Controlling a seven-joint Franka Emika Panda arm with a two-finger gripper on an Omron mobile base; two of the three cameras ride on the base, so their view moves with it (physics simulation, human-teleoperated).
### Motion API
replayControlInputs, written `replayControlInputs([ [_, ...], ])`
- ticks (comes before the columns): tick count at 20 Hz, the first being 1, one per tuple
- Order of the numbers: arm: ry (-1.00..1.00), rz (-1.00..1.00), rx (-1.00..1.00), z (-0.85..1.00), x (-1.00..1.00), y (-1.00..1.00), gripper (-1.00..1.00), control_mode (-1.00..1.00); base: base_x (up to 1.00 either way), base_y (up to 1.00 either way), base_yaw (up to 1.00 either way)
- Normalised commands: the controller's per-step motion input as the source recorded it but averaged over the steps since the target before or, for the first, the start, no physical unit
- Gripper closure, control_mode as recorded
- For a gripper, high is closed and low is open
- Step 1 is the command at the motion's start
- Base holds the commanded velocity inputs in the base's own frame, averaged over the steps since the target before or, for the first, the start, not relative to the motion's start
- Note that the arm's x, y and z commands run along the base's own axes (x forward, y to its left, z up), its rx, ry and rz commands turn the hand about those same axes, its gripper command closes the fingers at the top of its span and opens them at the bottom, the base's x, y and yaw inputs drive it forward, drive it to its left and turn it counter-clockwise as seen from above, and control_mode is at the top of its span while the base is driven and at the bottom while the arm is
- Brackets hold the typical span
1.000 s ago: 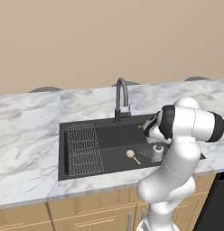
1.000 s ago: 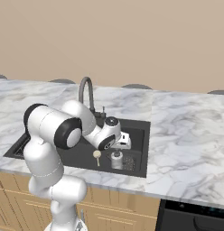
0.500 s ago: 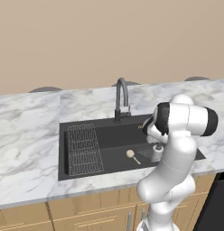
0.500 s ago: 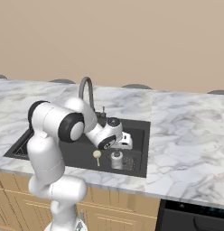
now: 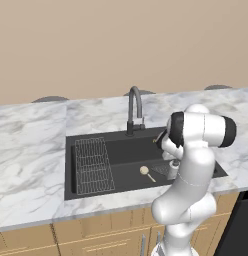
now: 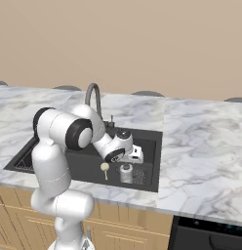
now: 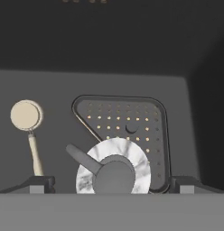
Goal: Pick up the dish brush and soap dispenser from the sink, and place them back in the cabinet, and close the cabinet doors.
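Marbled soap dispenser [image 7: 114, 171] between wide-open fingers [image 7: 39, 182]

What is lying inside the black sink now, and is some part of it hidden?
Inside the sink lie a wire rack, the dish brush and the upright soap dispenser. The dispenser covers part of the perforated drain plate.

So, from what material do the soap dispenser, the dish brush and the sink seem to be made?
The soap dispenser looks like grey-white marbled stone or ceramic, judging by its veined pattern, with a dark matte pump, maybe plastic. The dish brush has a cream head and a pale handle, possibly wood or plastic; the render leaves that open. The sink appears matte black, composite or coated metal, showing no shine.
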Motion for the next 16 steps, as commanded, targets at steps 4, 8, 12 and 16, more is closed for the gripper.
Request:
replayControlInputs([
  [4,0.0,0.0,0.0,-0.12,0.01,0.0,-1.0,-1.0,0.0,0.0,0.0],
  [8,0.0,0.0,0.0,-0.06,0.02,0.0,-1.0,-1.0,0.0,0.0,0.0],
  [12,0.0,0.0,0.0,-0.09,0.05,0.0,-1.0,-1.0,0.0,0.0,0.0],
  [16,0.0,0.0,0.0,-0.08,0.07,0.0,-1.0,-1.0,0.0,0.0,0.0],
])
